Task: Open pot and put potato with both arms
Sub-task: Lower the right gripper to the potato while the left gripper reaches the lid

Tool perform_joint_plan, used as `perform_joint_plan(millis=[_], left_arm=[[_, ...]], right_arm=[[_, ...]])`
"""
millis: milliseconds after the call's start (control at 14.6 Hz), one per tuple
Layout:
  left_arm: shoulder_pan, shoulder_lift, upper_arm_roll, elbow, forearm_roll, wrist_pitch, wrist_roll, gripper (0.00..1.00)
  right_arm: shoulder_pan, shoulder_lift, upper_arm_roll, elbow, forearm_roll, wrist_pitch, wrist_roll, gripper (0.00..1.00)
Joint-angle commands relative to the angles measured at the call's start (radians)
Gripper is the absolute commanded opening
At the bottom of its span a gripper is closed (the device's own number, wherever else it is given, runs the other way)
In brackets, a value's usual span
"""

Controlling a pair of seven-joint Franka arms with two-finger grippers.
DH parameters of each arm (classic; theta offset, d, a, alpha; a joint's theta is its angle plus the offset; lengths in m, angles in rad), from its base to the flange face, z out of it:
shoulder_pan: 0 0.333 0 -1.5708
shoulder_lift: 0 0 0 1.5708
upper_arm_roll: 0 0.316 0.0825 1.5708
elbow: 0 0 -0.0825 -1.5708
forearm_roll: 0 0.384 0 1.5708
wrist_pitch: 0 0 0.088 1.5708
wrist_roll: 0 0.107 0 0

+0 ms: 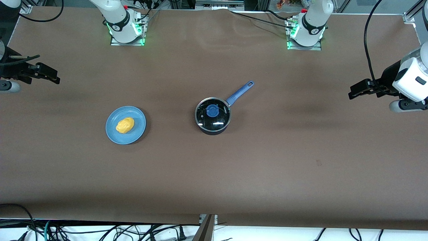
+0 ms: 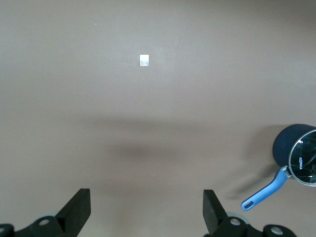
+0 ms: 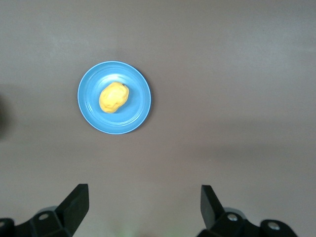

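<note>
The left end effector (image 1: 354, 92) hangs wide open and empty over the desk's (image 1: 267, 160) left-arm end; the lidded pot (image 1: 213, 115) sits well apart from it. The right end effector (image 1: 50, 75), equally spread, holds nothing; the potato (image 1: 125, 125) lies on a blue plate (image 1: 115, 134) near it.

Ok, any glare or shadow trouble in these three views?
Front view: white glints on the pot's glass lid, soft shadow bands across the table. Left wrist view: a faint dark shadow patch on bare table above the open left gripper. Right wrist view: potato and plate evenly lit above the open right gripper.
</note>
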Motion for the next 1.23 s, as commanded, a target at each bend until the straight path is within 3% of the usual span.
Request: perform_joint_plan(millis=[0, 479, 684, 957, 1162], left_arm=[[0.012, -0.018, -0.007, -0.016, -0.009, -0.004, 0.019, 1.0], [-0.01, -0.007, -0.027, -0.02, -0.003, 0.004, 0.008, 1.0], [-0.043, 0.051, -0.111, -0.026, -0.006, 0.065, -0.085, 1.0], [-0.218, 0.158, -0.136, -0.033, 0.003, 0.253, -0.412, 1.0], [-0.362, 0.27, -0.13, -0.03, 0.008, 0.397, -0.527, 1.0]], right_arm=[[-0.017, -0.013, 0.016, 0.002, -0.012, -0.017, -0.01, 1.0], [-0.017, -0.013, 0.01, 0.002, -0.011, -0.042, -0.012, 1.0], [-0.019, -0.013, 0.01, 0.002, -0.011, -0.043, -0.01, 1.0], [-0.019, -0.007, 0.01, 0.002, -0.009, -0.043, 0.0, 1.0], [-0.019, -0.004, 0.01, 0.002, -0.012, -0.045, -0.01, 1.0]])
